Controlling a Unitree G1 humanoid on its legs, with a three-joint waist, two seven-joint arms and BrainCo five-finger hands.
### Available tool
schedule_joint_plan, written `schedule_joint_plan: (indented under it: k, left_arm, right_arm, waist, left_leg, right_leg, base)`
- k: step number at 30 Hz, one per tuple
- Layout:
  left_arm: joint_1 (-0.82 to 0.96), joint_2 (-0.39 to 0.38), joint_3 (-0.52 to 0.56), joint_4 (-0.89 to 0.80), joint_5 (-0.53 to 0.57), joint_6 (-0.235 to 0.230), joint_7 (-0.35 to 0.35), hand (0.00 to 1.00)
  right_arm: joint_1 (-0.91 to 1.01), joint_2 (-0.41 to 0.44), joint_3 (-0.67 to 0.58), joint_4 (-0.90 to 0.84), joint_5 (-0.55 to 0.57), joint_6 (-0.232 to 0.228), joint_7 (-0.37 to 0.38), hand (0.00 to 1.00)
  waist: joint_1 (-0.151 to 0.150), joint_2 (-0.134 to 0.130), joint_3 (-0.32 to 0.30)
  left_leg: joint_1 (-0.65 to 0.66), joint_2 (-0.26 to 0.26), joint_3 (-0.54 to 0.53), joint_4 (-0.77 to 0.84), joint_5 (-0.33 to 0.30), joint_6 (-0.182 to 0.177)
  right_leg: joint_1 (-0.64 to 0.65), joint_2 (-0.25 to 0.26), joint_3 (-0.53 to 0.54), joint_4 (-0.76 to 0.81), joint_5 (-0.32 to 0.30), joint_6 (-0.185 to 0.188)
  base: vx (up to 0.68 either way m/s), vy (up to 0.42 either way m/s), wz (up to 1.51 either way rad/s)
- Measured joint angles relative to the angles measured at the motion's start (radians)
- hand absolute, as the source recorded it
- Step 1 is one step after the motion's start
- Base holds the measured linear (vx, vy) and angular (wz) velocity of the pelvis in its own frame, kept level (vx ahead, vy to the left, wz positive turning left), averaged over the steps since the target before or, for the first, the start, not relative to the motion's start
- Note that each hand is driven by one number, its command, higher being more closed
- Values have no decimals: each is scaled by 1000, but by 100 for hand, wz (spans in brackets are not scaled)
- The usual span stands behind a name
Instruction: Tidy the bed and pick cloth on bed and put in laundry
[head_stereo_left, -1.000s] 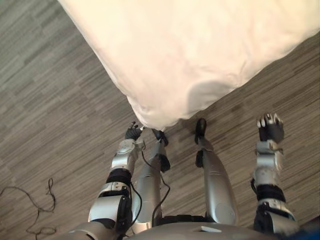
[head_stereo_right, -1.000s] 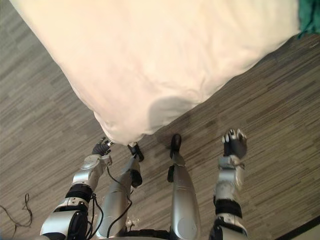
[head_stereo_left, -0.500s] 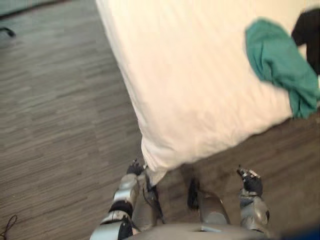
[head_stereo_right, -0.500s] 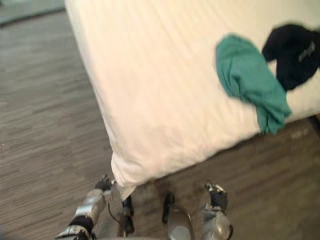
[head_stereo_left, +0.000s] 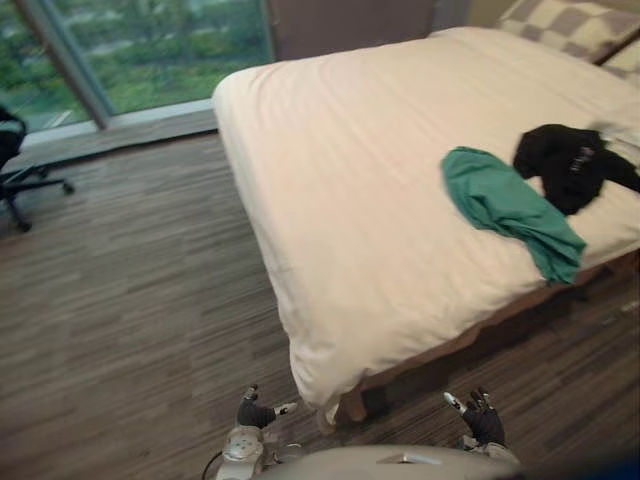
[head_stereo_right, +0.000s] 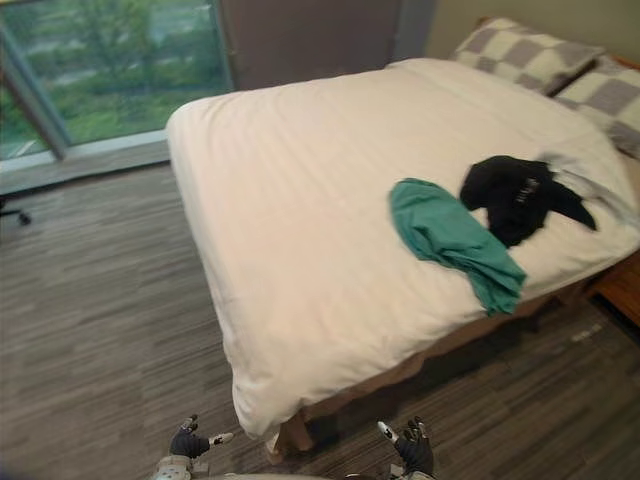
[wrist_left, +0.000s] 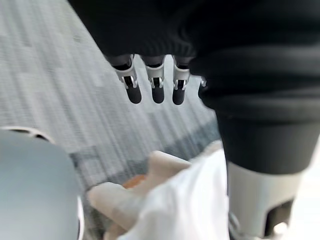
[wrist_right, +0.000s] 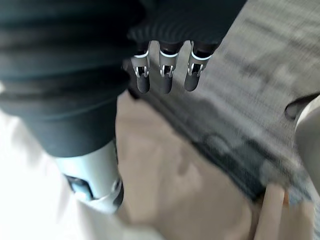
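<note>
Camera lifted: crumpled teal cloth (head_stereo_left: 503, 203) on smooth cream bed (head_stereo_left: 340, 180); left hand (head_stereo_left: 255, 412), right hand (head_stereo_left: 484, 421) loosely spread.

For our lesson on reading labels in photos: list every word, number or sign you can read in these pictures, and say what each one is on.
No text can be read anywhere.
On the black garment lying on the bed: a small pale mark, too blurred to read.
On the green cloth: no print.
On the checked pillows: pattern, no lettering.
</note>
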Motion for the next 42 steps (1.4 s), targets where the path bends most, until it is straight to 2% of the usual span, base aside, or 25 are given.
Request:
schedule_joint_plan:
  k: [3,5,6,10,11,12,13,14,16,17,18,20,21,24,26,27,28,29,30,34,35,38,40,41,42]
  left_arm:
    - [4,-13,-8,15,-2,-2,-6,0]
    - [-10,-11,-15,28,-3,-3,-17,0]
    - [-13,-6,-37,29,-5,-7,-23,0]
    - [-12,6,-64,30,-51,-22,-45,0]
    - [-8,2,-65,28,-58,-22,-48,0]
    - [-3,0,-64,27,-62,-19,-49,0]
    - [2,1,-63,27,-67,-17,-50,0]
    - [12,2,-61,24,-72,-12,-50,0]
    - [20,9,-41,22,-74,-11,-49,0]
    - [20,10,-43,33,-67,-4,-49,0]
    - [15,9,-43,37,-62,-3,-49,0]
    - [12,11,-42,44,-56,1,-44,0]
    - [11,13,-43,48,-56,1,-43,0]
    - [-2,28,-48,71,-56,1,-40,0]
    - [-3,49,-77,71,-58,1,-39,0]
    - [-2,62,-94,71,-58,1,-39,0]
    - [-1,66,-100,71,-58,1,-39,0]
    - [-2,77,-122,67,-66,-1,-38,0]
    - [-1,91,-124,68,-72,-6,-37,0]
    - [27,107,-120,72,-86,-22,-20,0]
    - [33,114,-112,72,-113,-25,-18,0]
    - [68,88,-39,72,-120,-47,-10,0]
    - [81,74,-16,72,-120,-53,-4,0]
    - [103,56,-2,74,-119,-61,-4,0]
    - [107,29,-7,80,-116,-66,-4,0]
  right_arm:
    - [17,-26,-3,6,0,1,-6,0]
    - [38,-8,-2,5,0,1,-9,0]
    - [48,5,0,5,0,0,-8,0]
    - [48,25,22,-5,0,-34,3,0]
    - [47,26,26,-17,0,-44,7,0]
    - [39,26,32,-23,0,-52,6,0]
    - [35,27,33,-24,0,-60,6,0]
    - [35,30,33,-24,1,-72,7,0]
    - [39,32,33,-19,2,-87,7,0]
    - [37,30,24,-8,2,-100,6,0]
    - [33,28,19,2,2,-104,4,0]
    - [28,11,-4,44,2,-107,-2,0]
    - [29,1,-9,57,1,-106,-3,0]
    - [18,-19,-14,94,-11,-106,-5,0]
    - [-4,-22,-8,106,-42,-106,-1,0]
    - [-6,-19,-3,106,-47,-105,8,0]
    - [-7,-19,-2,106,-49,-105,10,0]
    - [-2,-19,0,107,-57,-99,23,0]
    - [-1,-20,11,122,-60,-96,35,0]
    - [-4,-29,40,135,-69,-79,55,0]
    - [-12,-38,57,139,-71,-69,59,0]
    - [-46,-67,68,170,-107,-35,58,0]
    - [-56,-71,72,163,-114,-21,58,0]
    - [-75,-85,86,162,-113,-2,59,0]
    - [-87,-108,86,140,-111,7,63,0]
  waist:
    - [-14,29,-18]
    - [-17,14,-24]
    - [-21,-8,-29]
    - [-23,-20,-31]
    - [-30,-14,-32]
    - [-32,-3,-32]
    - [-33,0,-31]
    - [-35,-1,-31]
    - [-35,-11,-31]
    - [-35,-17,-41]
    - [-36,-4,-40]
    - [-35,-1,-35]
    - [-36,1,-36]
    - [-36,1,-36]
    - [-36,-1,-36]
    - [-39,-4,-34]
    - [-40,-4,-34]
    - [-36,-5,-33]
    - [-34,-9,-25]
    - [-33,-17,-23]
    - [-25,-17,-15]
    - [3,-18,2]
    - [14,-17,9]
    - [22,12,4]
    - [21,50,12]
  left_leg:
    - [13,12,-26,-41,-70,-19]
    - [13,-6,8,-82,-59,-15]
    - [15,-19,28,-101,-50,-12]
    - [42,-50,112,-164,-30,-8]
    - [59,-43,156,-175,-24,5]
    - [70,-26,193,-179,-17,10]
    - [80,-17,206,-182,-17,6]
    - [106,-4,230,-193,-17,-9]
    - [133,-3,258,-200,-26,-32]
    - [132,-9,248,-203,-29,-25]
    - [133,-10,236,-208,-29,-14]
    - [134,-24,185,-229,-27,44]
    - [135,-25,185,-230,-25,48]
    - [133,-25,187,-225,-24,48]
    - [116,-32,189,-212,-23,47]
    - [109,-33,192,-210,-21,42]
    - [107,-32,193,-212,-20,40]
    - [107,-33,197,-217,-25,24]
    - [115,-33,200,-217,-38,1]
    - [151,-34,220,-208,-42,-5]
    - [145,-34,199,-172,-41,-4]
    - [132,-43,32,-77,-41,-4]
    - [132,-47,-1,-43,-41,-1]
    - [111,-36,-15,-23,-39,63]
    - [112,-6,-45,-19,-67,71]
  right_leg:
    - [-48,25,58,0,20,18]
    - [-65,6,79,-27,53,28]
    - [-72,-8,87,-54,78,33]
    - [-100,-46,88,-92,125,36]
    - [-99,-66,23,-71,120,16]
    - [-133,-81,-53,30,99,-15]
    - [-148,-82,-84,103,88,-28]
    - [-152,-80,-126,186,43,-22]
    - [-157,-72,-169,198,9,-14]
    - [-167,-54,-170,191,5,-19]
    - [-173,-48,-168,191,5,-20]
    - [-194,-30,-144,177,9,-28]
    - [-193,-26,-139,168,13,-31]
    - [-185,0,-99,72,75,-25]
    - [-147,6,-84,-78,156,-11]
    - [-113,1,-107,-175,186,-25]
    - [-103,-4,-128,-204,191,-28]
    - [-72,-12,-179,-265,217,-35]
    - [-72,-20,-189,-265,260,-18]
    - [-55,-19,-200,-265,261,0]
    - [-57,-21,-197,-265,261,0]
    - [-61,-16,-143,-264,261,-1]
    - [-69,-11,-122,-265,255,-7]
    - [-89,1,-121,-256,202,5]
    - [-140,12,-160,-91,201,-53]
  base:
    - [-112,97,-81]
    - [-131,102,-48]
    - [-113,101,-46]
    - [-21,118,-58]
    - [60,77,-66]
    - [100,48,-67]
    - [155,-7,-70]
    - [180,-55,-71]
    - [173,-73,-76]
    - [150,-63,-59]
    - [166,-87,-72]
    - [122,-91,-64]
    - [101,-42,-52]
    - [33,32,-64]
    - [-63,87,-54]
    - [-62,55,-19]
    - [-100,58,-11]
    - [-74,56,-16]
    - [-101,74,-15]
    - [-88,5,-26]
    - [-58,-59,-45]
    - [-37,-94,-83]
    - [-41,-68,-111]
    - [-15,-69,-97]
    - [23,-52,-99]
